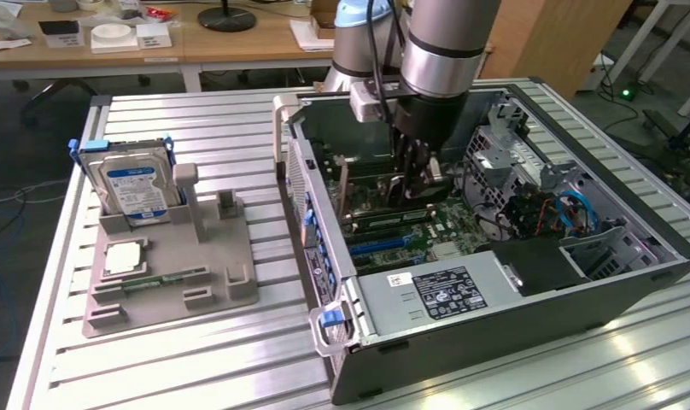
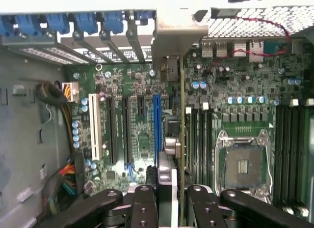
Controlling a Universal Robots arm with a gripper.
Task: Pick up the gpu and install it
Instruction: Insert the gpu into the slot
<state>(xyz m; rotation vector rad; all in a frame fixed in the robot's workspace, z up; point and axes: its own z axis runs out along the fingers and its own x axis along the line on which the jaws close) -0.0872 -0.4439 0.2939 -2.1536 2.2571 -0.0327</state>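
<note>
Gripper (image 1: 412, 175) clamped on the gpu (image 2: 181, 139), inside the open case (image 1: 494, 342) on the workbench. The card hangs edge-on over the motherboard (image 2: 122, 80), just beside the blue slot (image 2: 157, 125), with its bracket (image 2: 177, 41) towards the rear openings. Whether it has already met a slot cannot be told. Doing this step well probably means keeping the card upright, lining its lower edge along the slot and its bracket with the rear opening, then pressing straight down evenly without twisting.
</note>
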